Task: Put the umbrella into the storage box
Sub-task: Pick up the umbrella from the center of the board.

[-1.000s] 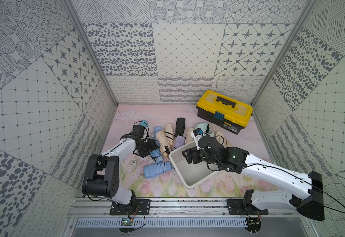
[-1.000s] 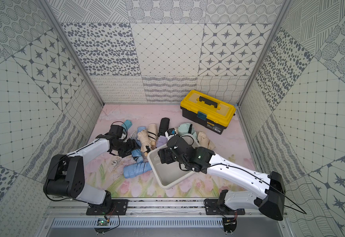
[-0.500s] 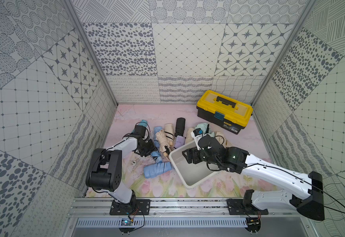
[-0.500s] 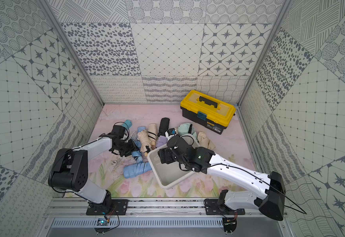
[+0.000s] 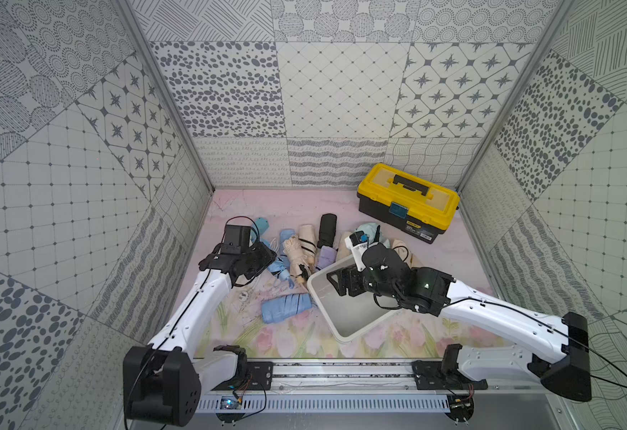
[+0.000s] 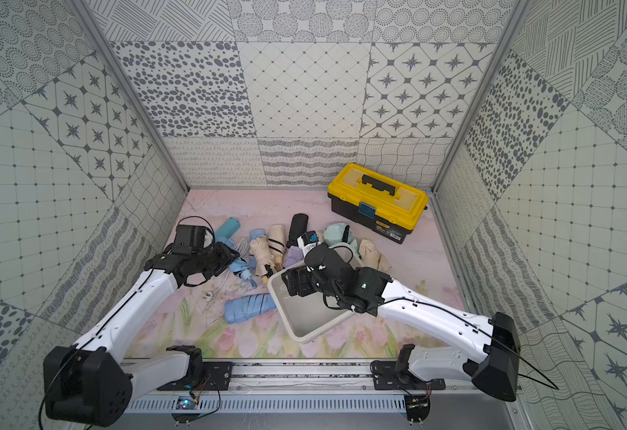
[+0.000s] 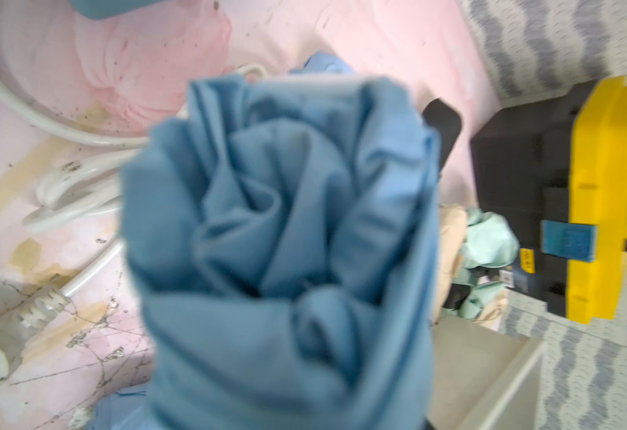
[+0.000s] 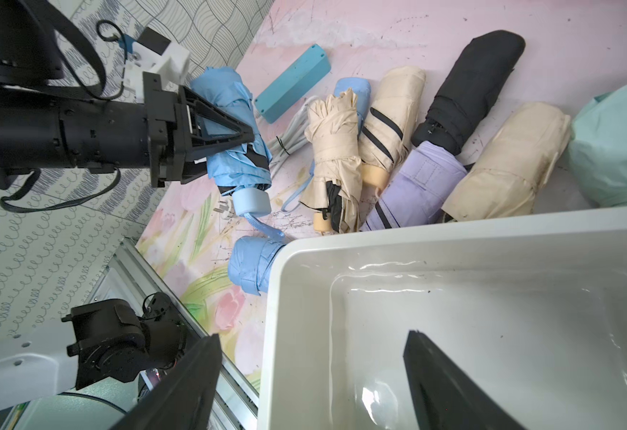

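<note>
The left gripper (image 8: 241, 130) has its jaws closed across the canopy of a light blue folded fabric umbrella (image 8: 222, 93); the pale blue cylindrical handle end (image 8: 254, 201) points down toward the pink floral-printed worktop (image 5: 297, 208), and whether it is clear of that surface cannot be determined; in the left wrist view the blue canopy fills most of the frame. The umbrella is outside the white rectangular plastic storage box (image 8: 453, 231), at the edge of the heap and near the corner of the box that faces it. The right gripper (image 8: 313, 335) has its jaws spread wide and holds nothing; both jaws hover above the storage box. The interior of the storage box shows no contents. Status: the grasp appears complete; lifting is under way; carrying over the rim and releasing are not yet done. A second light blue folded umbrella (image 5: 285, 307) lies against the outer wall of the box; beige, black, lilac and mint folded umbrellas (image 8: 393, 123) lie in a row beyond the rim; the yellow-lidded black toolbox (image 5: 408, 203) stands well apart at the rear. Caution: the right gripper is over part of the box opening and may obstruct insertion.
</note>
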Robot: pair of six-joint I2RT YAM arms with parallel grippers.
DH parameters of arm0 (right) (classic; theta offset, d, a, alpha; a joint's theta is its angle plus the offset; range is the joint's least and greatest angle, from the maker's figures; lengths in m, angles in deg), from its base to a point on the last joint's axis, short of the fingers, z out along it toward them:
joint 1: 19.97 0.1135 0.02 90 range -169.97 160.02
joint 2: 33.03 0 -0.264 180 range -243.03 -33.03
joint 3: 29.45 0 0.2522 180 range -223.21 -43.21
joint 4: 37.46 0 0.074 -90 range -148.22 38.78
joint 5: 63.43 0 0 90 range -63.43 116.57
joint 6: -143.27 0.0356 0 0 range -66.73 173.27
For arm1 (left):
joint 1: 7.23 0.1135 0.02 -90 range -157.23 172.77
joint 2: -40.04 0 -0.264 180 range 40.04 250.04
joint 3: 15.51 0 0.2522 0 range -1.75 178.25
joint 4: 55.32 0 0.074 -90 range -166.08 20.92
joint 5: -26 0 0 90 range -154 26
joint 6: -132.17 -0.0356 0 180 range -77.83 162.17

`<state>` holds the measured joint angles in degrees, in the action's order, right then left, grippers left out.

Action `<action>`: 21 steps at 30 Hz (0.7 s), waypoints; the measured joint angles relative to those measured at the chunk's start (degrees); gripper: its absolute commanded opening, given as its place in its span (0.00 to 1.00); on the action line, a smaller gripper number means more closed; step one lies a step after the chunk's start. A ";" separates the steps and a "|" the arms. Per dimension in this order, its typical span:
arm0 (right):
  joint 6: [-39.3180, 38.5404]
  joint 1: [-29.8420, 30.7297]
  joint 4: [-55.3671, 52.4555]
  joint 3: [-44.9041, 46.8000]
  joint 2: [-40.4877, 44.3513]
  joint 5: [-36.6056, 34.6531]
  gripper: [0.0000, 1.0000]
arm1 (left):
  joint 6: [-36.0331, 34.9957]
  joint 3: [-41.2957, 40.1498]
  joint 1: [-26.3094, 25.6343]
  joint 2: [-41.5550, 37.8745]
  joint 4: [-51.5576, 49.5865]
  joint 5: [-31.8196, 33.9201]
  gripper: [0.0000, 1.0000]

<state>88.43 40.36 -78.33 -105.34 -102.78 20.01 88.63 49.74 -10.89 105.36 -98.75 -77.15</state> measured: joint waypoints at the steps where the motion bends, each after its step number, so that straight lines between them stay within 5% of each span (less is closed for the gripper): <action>1: -0.02 0.00 0.92 0.02 0.02 0.35 0.84 | 1.75 0.26 0.00 -1.42 0.28 -0.24 0.33; 21: -21.29 -2.67 28.83 11.10 1.57 2.69 0.92 | 37.90 3.48 -12.72 -7.74 10.67 -2.47 0.33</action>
<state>67.14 37.69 -49.51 -94.23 -101.21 22.69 126.53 53.21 -23.61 97.62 -88.08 -79.62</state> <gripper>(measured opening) 0.923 0.403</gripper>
